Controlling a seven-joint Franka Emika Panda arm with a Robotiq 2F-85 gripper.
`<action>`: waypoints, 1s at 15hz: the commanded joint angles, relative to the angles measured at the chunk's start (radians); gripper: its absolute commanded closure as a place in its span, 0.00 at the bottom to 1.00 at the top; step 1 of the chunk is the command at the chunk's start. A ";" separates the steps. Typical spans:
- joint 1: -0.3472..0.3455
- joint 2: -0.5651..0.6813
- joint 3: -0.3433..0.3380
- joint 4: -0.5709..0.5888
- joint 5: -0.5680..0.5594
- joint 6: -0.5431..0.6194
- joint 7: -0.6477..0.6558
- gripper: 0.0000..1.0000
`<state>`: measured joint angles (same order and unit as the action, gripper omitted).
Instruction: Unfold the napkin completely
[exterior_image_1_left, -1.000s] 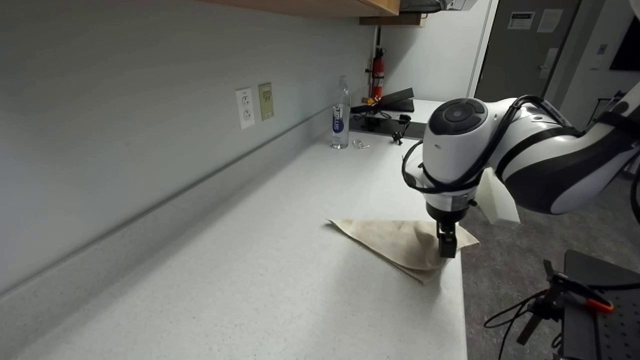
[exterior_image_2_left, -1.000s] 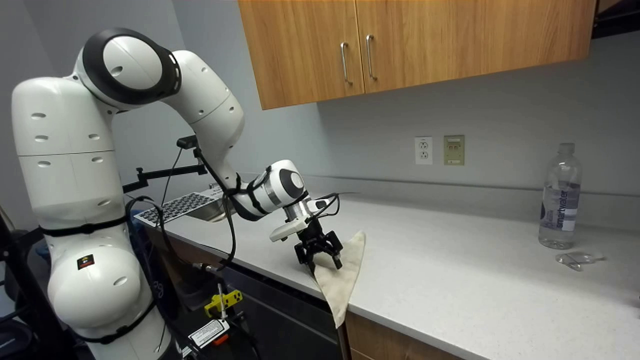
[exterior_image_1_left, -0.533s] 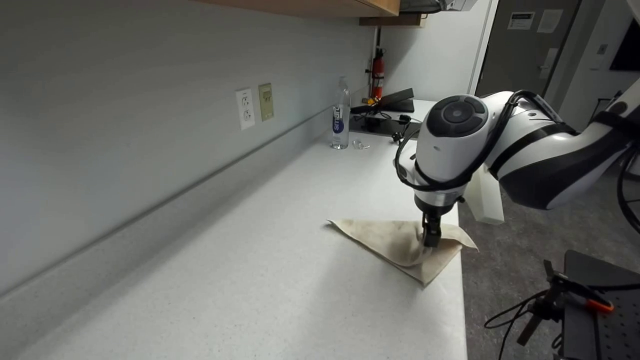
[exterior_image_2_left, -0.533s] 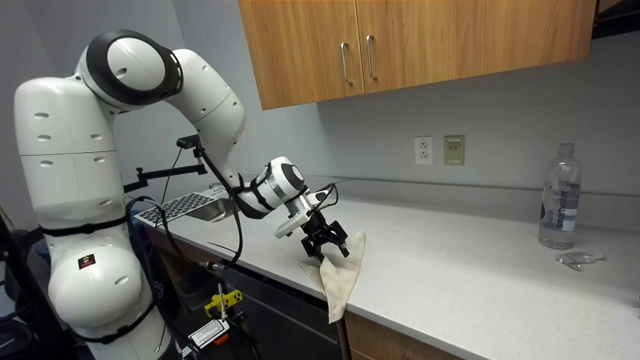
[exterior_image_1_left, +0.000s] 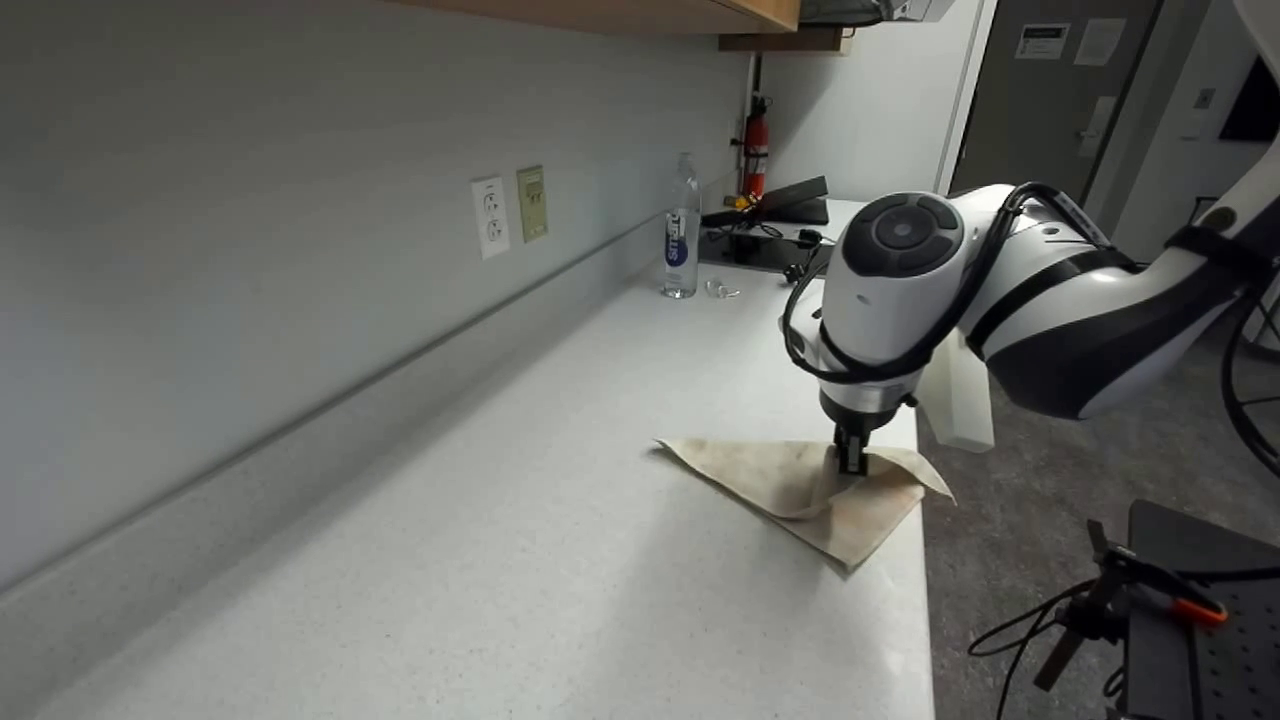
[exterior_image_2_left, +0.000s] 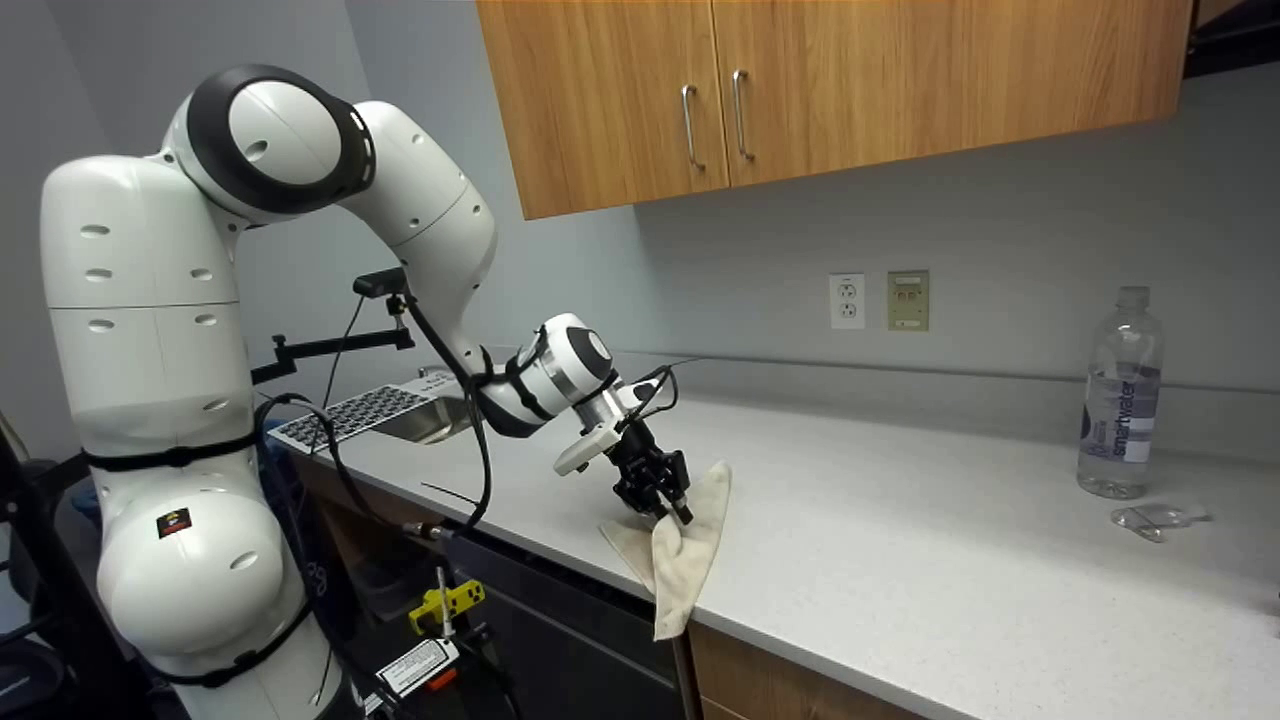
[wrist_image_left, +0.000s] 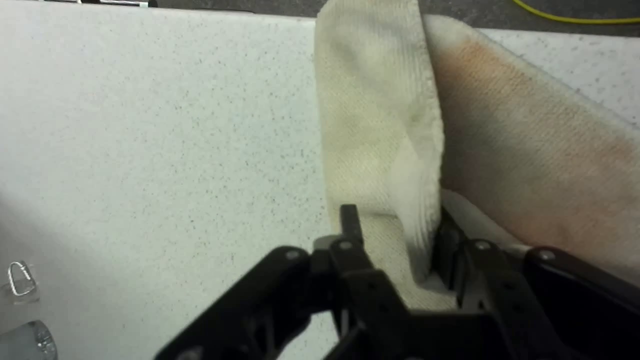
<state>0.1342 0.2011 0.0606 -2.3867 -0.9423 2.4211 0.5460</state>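
The beige napkin (exterior_image_1_left: 775, 470) lies creased on the counter's front edge, one corner hanging over it, as both exterior views show. Its upper layer is bunched back, exposing a lower layer with brownish-orange blotches (wrist_image_left: 540, 160) in the wrist view. My gripper (wrist_image_left: 397, 222) points down into the cloth with its jaws part-way apart. A raised fold (wrist_image_left: 417, 200) stands between them, against or very close to the right finger; a gap separates it from the left finger (wrist_image_left: 351, 222). In an exterior view the gripper (exterior_image_2_left: 674, 515) is low at the napkin, its fingertips partly lost in the folds.
A water bottle (exterior_image_2_left: 1120, 400) and a small clear object (exterior_image_2_left: 1155, 518) stand farther along the white counter (exterior_image_1_left: 480, 560). The wall (exterior_image_2_left: 760, 290) runs along the back, with wooden cabinets (exterior_image_2_left: 840, 90) overhead. The floor (exterior_image_1_left: 1010, 540) drops away beyond the front edge.
My gripper has shifted over the counter, away from its front edge, and its fingers have come closer together. The napkin's upper layer has been pushed back, uncovering more of the layer beneath.
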 joint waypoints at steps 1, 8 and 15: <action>-0.008 -0.001 -0.002 0.009 0.053 0.022 0.001 0.94; -0.007 0.000 -0.067 0.056 -0.055 -0.055 0.208 0.99; -0.022 0.077 -0.090 0.144 -0.107 -0.185 0.416 0.99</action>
<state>0.1139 0.2264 -0.0316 -2.2995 -1.0226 2.2977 0.8807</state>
